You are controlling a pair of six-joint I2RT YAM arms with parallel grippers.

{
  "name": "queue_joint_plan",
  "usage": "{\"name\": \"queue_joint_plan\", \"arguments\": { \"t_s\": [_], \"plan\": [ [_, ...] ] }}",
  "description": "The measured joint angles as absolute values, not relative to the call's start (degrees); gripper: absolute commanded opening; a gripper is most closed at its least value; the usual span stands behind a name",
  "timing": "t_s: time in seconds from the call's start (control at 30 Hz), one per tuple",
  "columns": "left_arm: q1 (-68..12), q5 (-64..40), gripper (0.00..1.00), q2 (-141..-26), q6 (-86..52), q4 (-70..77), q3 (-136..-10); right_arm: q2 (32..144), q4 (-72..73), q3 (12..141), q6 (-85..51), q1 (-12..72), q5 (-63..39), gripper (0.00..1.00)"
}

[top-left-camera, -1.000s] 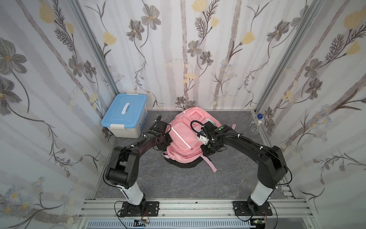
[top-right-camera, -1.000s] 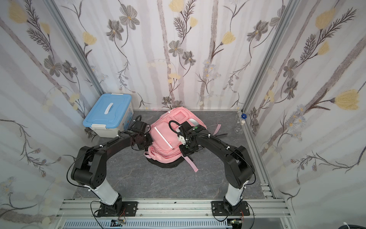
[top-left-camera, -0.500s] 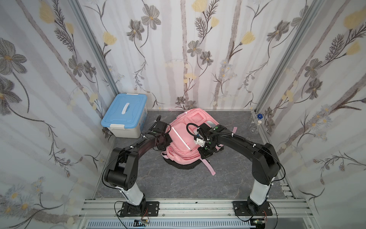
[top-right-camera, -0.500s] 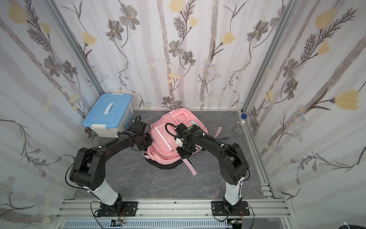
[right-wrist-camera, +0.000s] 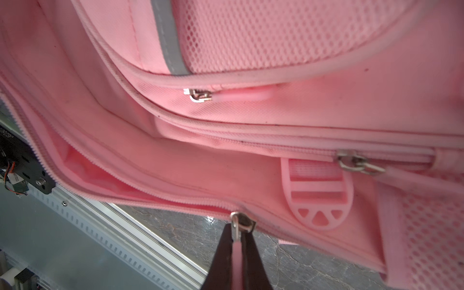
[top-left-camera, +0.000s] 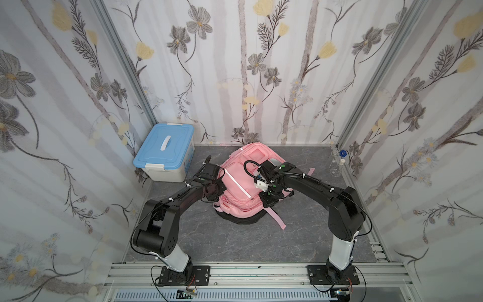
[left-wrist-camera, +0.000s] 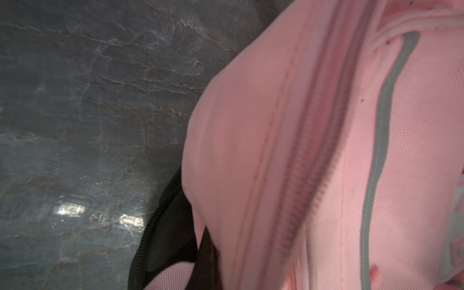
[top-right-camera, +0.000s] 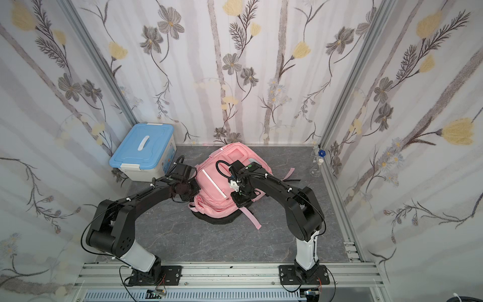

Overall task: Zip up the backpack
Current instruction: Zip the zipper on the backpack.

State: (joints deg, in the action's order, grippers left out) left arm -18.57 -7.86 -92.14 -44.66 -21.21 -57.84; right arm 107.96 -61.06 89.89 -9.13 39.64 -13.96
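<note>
The pink backpack (top-left-camera: 236,183) (top-right-camera: 213,180) lies flat in the middle of the grey table. My left gripper (top-left-camera: 219,190) (top-right-camera: 192,190) is at its left edge, shut on a fold of pink fabric (left-wrist-camera: 226,200) beside the gaping main zipper (left-wrist-camera: 308,175); only one dark finger (left-wrist-camera: 207,243) shows. My right gripper (top-left-camera: 269,200) (top-right-camera: 241,202) (right-wrist-camera: 238,234) is at the backpack's right front side, shut on the pink pull tab (right-wrist-camera: 237,251) of the metal slider (right-wrist-camera: 242,222). Past the slider the zipper teeth (right-wrist-camera: 125,185) stand apart. Two other sliders (right-wrist-camera: 200,95) (right-wrist-camera: 356,163) sit on closed pockets.
A blue-lidded storage box (top-left-camera: 164,151) (top-right-camera: 143,149) stands at the back left by the wall. A glass flask and a blue-capped bottle (top-left-camera: 338,163) (top-right-camera: 317,162) stand at the back right. A pink strap (top-left-camera: 277,219) trails toward the front rail (top-left-camera: 235,272).
My right arm has shifted a little to the left with the zipper pull in its grip, and the backpack has nudged slightly. The left gripper has kept its hold in place.
</note>
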Motion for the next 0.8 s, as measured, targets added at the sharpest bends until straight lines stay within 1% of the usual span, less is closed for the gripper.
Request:
{"name": "queue_joint_plan", "arguments": {
  "t_s": [0.3,0.8],
  "plan": [
    [-18.7,-7.6,0.00,-92.2,-44.8,-21.2,-57.9,108.2,-62.3,90.9,-9.2,41.2,-15.0,0.00],
    [-18.8,-7.6,0.00,-92.2,-45.0,-21.2,-58.0,112.5,-60.8,93.4,-12.6,42.9,-19.9,0.00]
  ]
}}
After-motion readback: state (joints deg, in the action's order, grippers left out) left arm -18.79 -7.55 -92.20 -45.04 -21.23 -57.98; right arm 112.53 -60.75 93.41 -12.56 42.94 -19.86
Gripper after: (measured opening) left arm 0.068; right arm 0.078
